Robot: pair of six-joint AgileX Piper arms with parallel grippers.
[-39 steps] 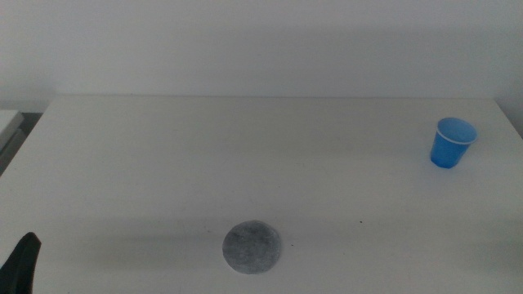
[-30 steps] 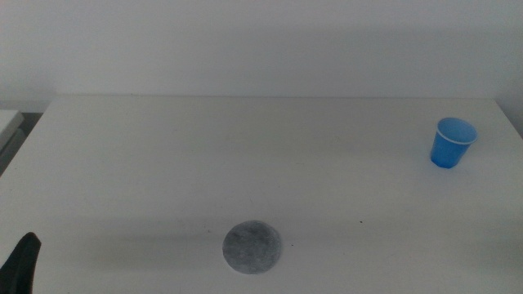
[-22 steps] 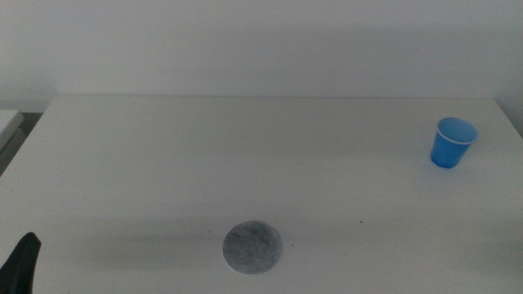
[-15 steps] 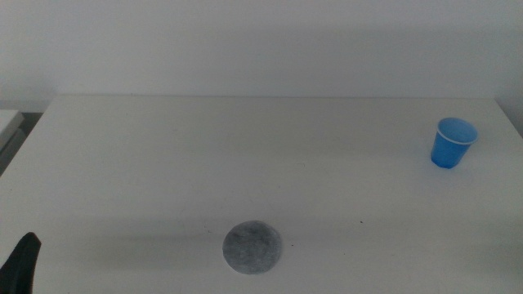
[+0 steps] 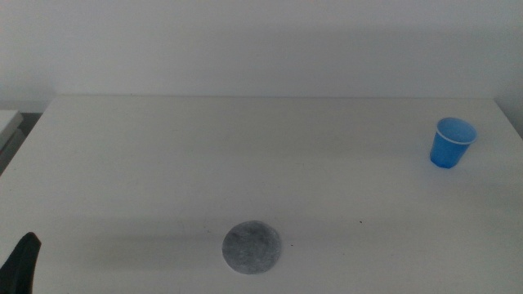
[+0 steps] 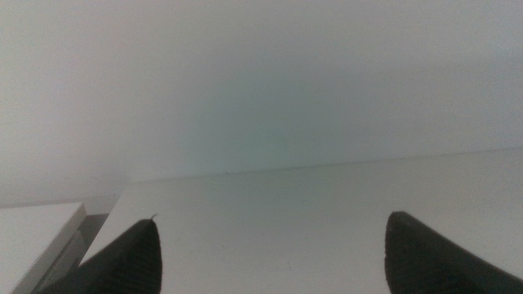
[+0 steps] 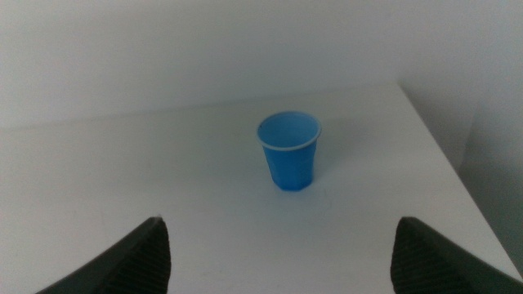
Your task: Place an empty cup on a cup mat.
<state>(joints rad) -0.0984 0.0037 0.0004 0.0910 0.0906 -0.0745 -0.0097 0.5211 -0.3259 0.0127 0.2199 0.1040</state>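
The blue cup (image 5: 451, 142) stands upright and empty near the table's right edge; it also shows in the right wrist view (image 7: 288, 150). The speckled grey cup mat (image 5: 252, 246) lies flat near the front middle of the table, far from the cup. My right gripper (image 7: 278, 245) is open, its jaws wide apart, with the cup some way ahead of it and nothing between the jaws. It is out of the middle view. My left gripper (image 6: 270, 249) is open and empty; only a dark tip (image 5: 22, 263) shows at the bottom left of the middle view.
The white table (image 5: 245, 155) ends at a pale wall behind. Its right edge runs close to the cup (image 7: 441, 155). A pale ledge (image 6: 37, 224) stands off the table's left side.
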